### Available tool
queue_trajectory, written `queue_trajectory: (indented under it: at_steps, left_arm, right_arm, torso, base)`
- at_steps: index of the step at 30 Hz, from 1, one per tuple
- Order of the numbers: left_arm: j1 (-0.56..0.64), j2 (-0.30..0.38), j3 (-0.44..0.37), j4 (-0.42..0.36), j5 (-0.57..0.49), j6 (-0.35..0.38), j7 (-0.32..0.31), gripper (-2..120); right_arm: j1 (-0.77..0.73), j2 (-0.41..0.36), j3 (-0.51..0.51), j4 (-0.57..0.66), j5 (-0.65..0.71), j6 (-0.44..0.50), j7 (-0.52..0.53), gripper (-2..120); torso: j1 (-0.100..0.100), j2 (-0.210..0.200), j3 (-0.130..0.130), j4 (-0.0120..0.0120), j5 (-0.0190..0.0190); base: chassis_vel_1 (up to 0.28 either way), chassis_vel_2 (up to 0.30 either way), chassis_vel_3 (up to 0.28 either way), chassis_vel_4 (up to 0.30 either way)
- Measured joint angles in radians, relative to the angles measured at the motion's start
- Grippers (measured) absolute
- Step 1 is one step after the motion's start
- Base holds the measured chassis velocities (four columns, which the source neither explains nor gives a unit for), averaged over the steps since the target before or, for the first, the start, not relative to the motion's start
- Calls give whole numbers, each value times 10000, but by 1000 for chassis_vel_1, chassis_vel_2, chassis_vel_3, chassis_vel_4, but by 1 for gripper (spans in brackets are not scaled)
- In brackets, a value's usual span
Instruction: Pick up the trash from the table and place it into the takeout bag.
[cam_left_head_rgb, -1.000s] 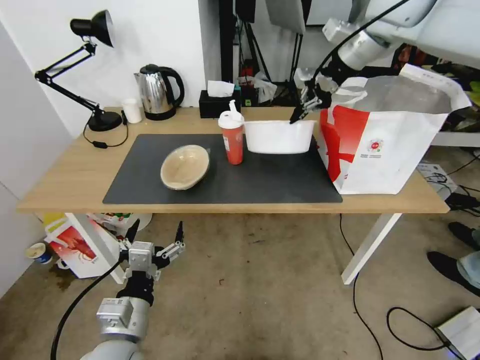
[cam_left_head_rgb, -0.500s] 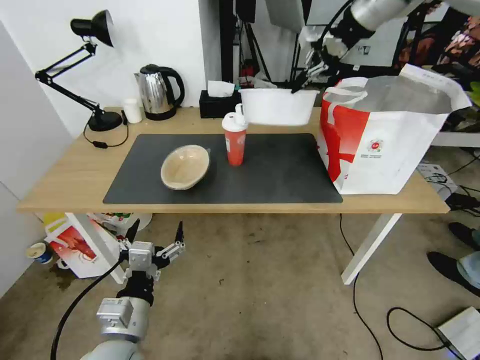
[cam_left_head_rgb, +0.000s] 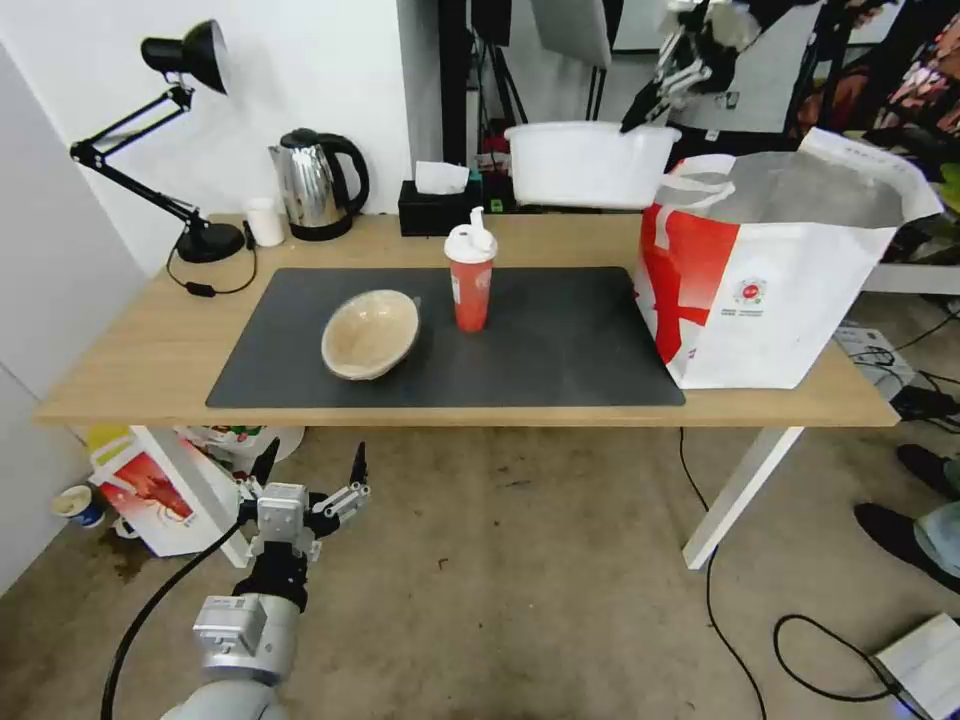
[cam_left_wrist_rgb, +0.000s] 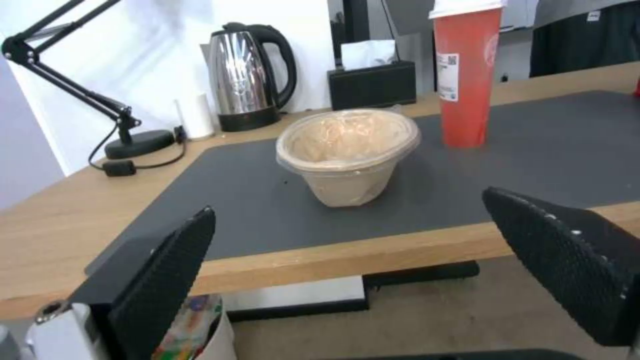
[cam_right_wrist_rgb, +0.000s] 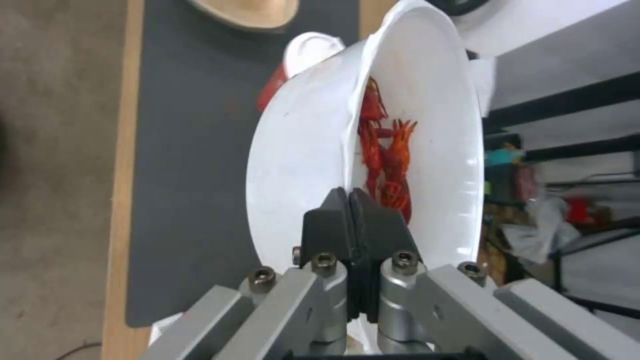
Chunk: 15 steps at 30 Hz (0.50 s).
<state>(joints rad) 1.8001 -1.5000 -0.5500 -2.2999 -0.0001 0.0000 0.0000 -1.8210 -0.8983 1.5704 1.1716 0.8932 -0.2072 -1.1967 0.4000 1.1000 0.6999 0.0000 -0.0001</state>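
Observation:
My right gripper (cam_left_head_rgb: 640, 118) is shut on the rim of the wide white plastic bowl (cam_left_head_rgb: 590, 165), holding it in the air above the table's back edge, just left of the takeout bag (cam_left_head_rgb: 770, 280). The right wrist view shows the gripper (cam_right_wrist_rgb: 349, 192) pinching the bowl (cam_right_wrist_rgb: 300, 150) wall, with red crayfish shells (cam_right_wrist_rgb: 383, 155) inside. The red cup (cam_left_head_rgb: 469, 277) with a white lid stands on the dark mat (cam_left_head_rgb: 560, 350). Left of it lies the tan paper bowl (cam_left_head_rgb: 369, 334), tilted. My left gripper (cam_left_head_rgb: 310, 470) hangs open below the table's front edge, facing the tan bowl (cam_left_wrist_rgb: 347, 152).
Along the back of the table (cam_left_head_rgb: 130, 370) stand a black desk lamp (cam_left_head_rgb: 190, 150), a small white cup (cam_left_head_rgb: 265, 220), a steel kettle (cam_left_head_rgb: 315, 185) and a black tissue box (cam_left_head_rgb: 438, 205). A smaller crayfish-printed bag (cam_left_head_rgb: 150, 495) sits on the floor. Cables and a person's shoes (cam_left_head_rgb: 920, 500) lie to the right.
My right gripper has lifted the white bowl from the mat, up and to the right, to beside the takeout bag's top. The left arm has stayed still.

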Motion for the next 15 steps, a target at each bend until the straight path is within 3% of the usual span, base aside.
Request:
queue_trajectory:
  at_steps: [15]
  left_arm:
    - [0,0,0,0,0,0,0,100]
  right_arm:
    - [671,394,34,-453,103,53,2,0]
  torso:
    - [-1,1,0,0,0]
  base:
    - [0,0,0,0]
